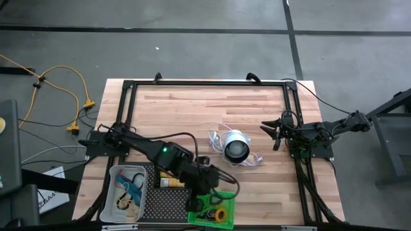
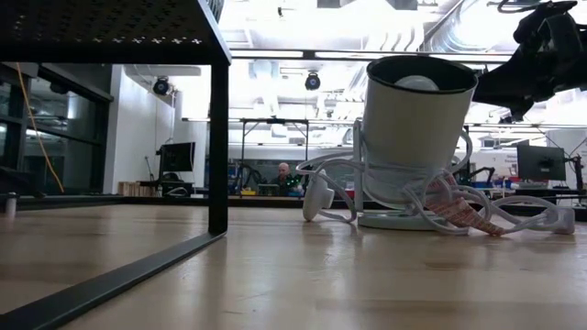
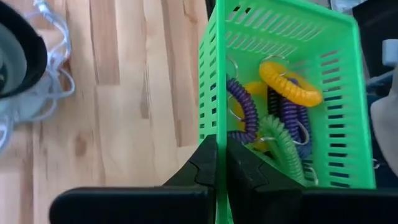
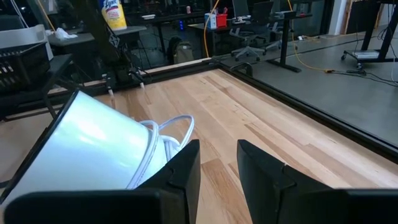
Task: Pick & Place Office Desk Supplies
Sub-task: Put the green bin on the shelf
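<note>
— Where are the coil loops (image 3: 283, 106)?
— Inside the green tray (image 3: 273, 37) at the desk's (image 1: 192, 109) front edge; purple, yellow and green ones.
— The left gripper (image 3: 217, 163)?
— Clamped shut on that tray's wall.
— The right gripper (image 4: 217, 163)?
— Fingers apart, empty, near the right edge beside the white round device (image 1: 236, 147).

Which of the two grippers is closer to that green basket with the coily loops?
Left. The left gripper is clamped on the green basket wall; the right gripper waits across the table.
</note>
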You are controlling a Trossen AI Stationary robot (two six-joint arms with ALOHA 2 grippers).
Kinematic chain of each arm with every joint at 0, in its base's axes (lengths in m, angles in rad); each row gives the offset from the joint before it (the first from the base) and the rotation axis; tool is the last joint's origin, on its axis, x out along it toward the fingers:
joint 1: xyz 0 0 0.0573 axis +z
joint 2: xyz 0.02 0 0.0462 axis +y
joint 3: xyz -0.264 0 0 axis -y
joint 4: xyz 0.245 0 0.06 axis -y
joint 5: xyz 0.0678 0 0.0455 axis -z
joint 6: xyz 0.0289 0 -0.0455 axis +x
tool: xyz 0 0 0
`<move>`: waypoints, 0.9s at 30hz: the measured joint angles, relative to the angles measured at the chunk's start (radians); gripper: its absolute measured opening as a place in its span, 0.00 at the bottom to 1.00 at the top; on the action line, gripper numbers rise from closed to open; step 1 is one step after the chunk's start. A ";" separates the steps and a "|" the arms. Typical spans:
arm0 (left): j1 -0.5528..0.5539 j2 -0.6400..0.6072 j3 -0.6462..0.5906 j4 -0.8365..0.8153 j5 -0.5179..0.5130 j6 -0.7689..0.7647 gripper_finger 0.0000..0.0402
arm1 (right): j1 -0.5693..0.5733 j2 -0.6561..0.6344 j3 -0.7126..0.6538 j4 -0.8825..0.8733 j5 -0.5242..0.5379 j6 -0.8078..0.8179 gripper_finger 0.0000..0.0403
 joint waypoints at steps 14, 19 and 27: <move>-0.123 -0.010 0.000 -0.159 -0.169 -0.228 0.01 | 0.000 0.000 0.000 0.000 0.000 0.000 0.23; -0.199 -0.010 -0.005 -0.195 -0.251 -0.331 0.01 | 0.000 0.000 0.000 0.000 0.000 0.000 0.23; -0.303 -0.010 -0.075 -0.197 -0.316 -0.464 0.01 | 0.000 0.000 0.000 0.000 0.000 0.000 0.23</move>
